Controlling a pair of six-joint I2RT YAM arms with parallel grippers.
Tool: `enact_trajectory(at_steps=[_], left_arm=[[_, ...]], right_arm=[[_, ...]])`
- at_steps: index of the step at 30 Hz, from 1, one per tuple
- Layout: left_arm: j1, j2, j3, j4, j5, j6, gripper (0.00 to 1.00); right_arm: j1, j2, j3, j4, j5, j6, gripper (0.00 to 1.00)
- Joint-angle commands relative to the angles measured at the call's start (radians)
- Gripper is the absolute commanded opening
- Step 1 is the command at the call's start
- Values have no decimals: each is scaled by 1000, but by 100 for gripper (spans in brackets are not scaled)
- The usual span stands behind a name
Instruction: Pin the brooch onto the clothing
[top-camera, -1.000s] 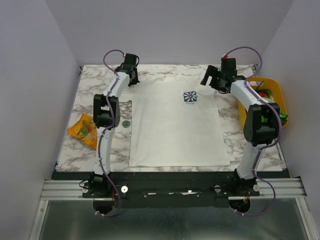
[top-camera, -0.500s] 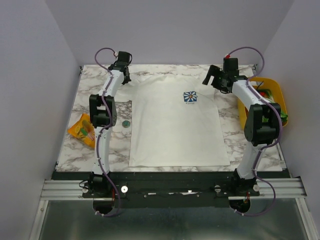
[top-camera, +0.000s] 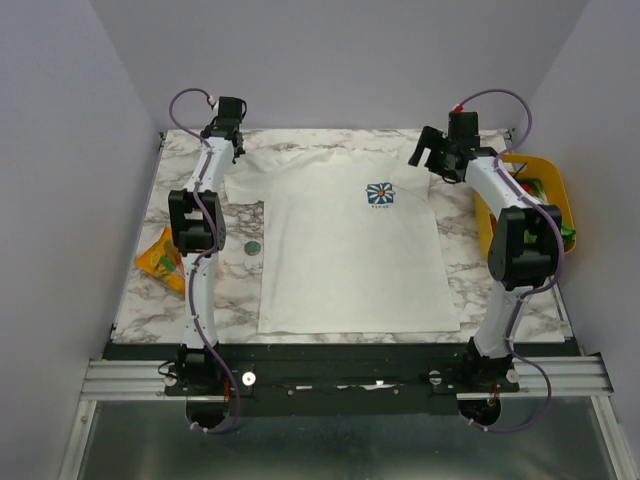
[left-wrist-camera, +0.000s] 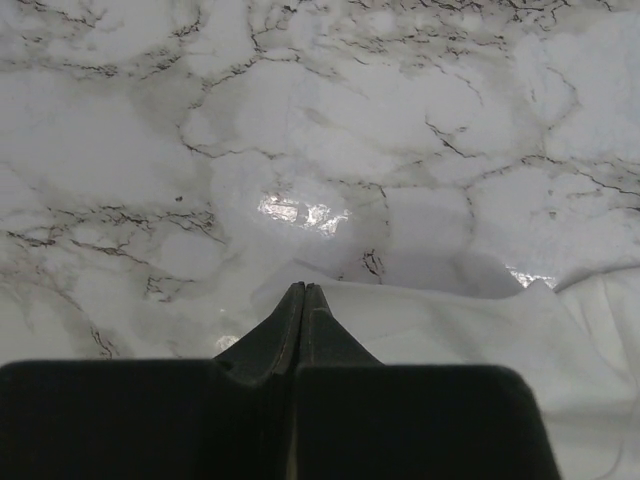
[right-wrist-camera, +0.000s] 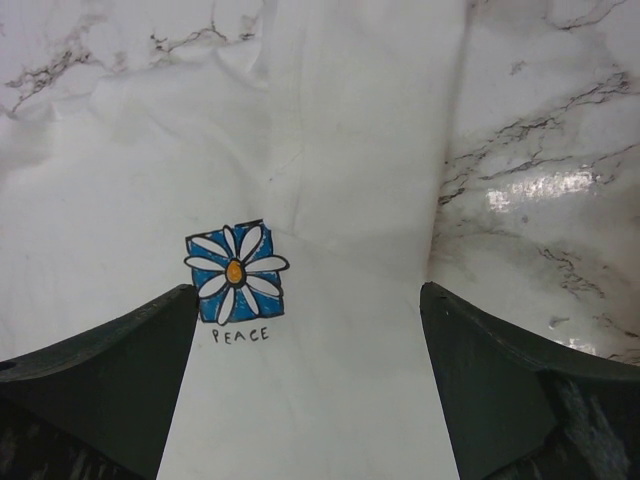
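Note:
The clothing, a white T-shirt (top-camera: 350, 260), lies flat on the marble table with its blue flower print (top-camera: 380, 194) on the chest. The brooch (top-camera: 253, 246), a tiny dark green disc, rests on the table just left of the shirt. My left gripper (top-camera: 232, 150) is at the far left corner, shut (left-wrist-camera: 303, 287) on the edge of the shirt's sleeve (left-wrist-camera: 430, 320). My right gripper (top-camera: 425, 160) hovers open (right-wrist-camera: 308, 290) over the shirt's right shoulder, with the print (right-wrist-camera: 236, 271) by its left finger.
A yellow bin (top-camera: 535, 158) with colourful items stands at the right table edge, beside the right arm. An orange-yellow packet (top-camera: 163, 258) lies at the left edge. Walls close in the table on three sides.
My left arm has swung left and toward the back corner, and the shirt's left sleeve has stretched out with it. The right gripper has barely shifted.

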Motion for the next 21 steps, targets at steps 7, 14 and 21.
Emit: enact_trajectory(at_steps=[7, 14, 21], left_arm=[[-128, -277, -256, 156, 88, -2, 37], [-248, -314, -310, 82, 182, -1, 56], [-317, -384, -498, 133, 238, -64, 59]], right_arm=[[-4, 165, 231, -196, 105, -76, 97], [78, 330, 492, -418, 220, -179, 90], [167, 487, 695, -535, 306, -216, 90]])
